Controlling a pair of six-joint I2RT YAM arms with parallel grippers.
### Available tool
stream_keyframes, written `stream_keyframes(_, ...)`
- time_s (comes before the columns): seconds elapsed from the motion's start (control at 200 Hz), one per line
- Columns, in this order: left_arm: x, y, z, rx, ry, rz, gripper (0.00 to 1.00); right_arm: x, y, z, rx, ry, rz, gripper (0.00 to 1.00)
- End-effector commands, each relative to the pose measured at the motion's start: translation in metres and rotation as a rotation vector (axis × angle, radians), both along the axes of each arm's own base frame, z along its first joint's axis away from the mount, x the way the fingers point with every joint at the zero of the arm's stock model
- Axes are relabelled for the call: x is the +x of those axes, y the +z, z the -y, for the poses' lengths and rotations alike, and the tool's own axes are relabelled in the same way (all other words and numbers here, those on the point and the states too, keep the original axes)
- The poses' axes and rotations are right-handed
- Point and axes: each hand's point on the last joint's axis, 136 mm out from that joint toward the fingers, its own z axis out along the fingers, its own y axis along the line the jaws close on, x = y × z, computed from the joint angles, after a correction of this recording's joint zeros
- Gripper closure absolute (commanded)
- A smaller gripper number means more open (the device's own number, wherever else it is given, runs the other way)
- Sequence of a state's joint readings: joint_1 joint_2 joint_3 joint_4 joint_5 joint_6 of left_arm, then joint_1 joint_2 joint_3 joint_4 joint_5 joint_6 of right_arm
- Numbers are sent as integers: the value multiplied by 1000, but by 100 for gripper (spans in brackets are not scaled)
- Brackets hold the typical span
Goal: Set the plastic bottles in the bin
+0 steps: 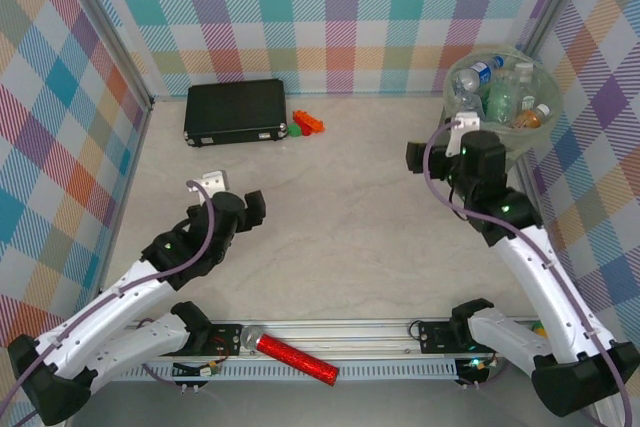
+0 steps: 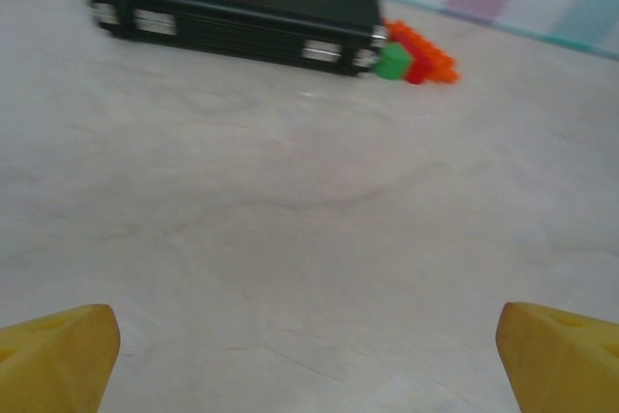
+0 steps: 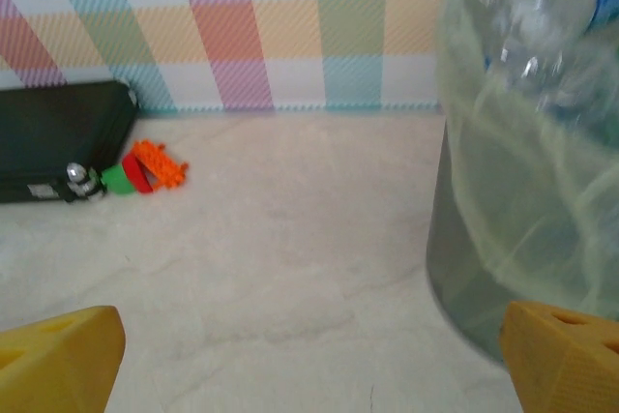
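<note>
I'm seeing left gripper [image 2: 309,365] and right gripper [image 3: 309,360] gaping wide, empty. Roughly five plastic bottles [image 1: 500,97] are sitting in one bin [image 1: 449,87], upper right.

The desk [image 1: 340,207] has a smooth, matt surface with a pale stone pattern. The bin [image 3: 464,268] is lined with a thin, translucent, creased plastic bag [image 3: 522,171]. The plastic bottles [image 1: 505,97] are clear and glossy. The black case [image 1: 235,112] has a finely ribbed matt shell with bright metal latches [image 2: 321,49]. The toy bricks [image 1: 308,123] are glossy plastic. The red cylinder [image 1: 297,358] is glittery. The rail [image 1: 360,332] is bare metal.
</note>
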State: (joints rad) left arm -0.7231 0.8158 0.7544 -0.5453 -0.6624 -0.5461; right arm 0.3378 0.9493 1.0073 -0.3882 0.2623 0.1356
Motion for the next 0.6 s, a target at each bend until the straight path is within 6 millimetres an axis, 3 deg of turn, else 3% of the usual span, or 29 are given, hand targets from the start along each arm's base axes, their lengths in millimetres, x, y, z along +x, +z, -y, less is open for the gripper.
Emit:
stream_keyframes(0.0, 1, -6, -47, 185, 212, 74, 1, 2, -17, -6, 1, 39, 66, 1)
stream_keyframes(0.095, 1, -12, -59, 200, 261, 118, 1, 1, -53, 1, -62, 22, 79, 1)
stream_keyframes(0.285, 19, -20, -61, 227, 226, 215, 0, 8, -119, 19, -154, -65, 96, 1)
stream_keyframes(0.375, 27, -28, -85, 200, 338, 189, 0, 14, -143, 32, -180, -148, 74, 1)
stream_keyframes(0.47, 43, -36, -107, 290, 401, 144, 0, 25, -163, 42, -214, -212, 68, 1)
stream_keyframes(0.595, 59, -69, -137, 263, 489, 18, 0, 45, -182, 50, -250, -245, 74, 1)
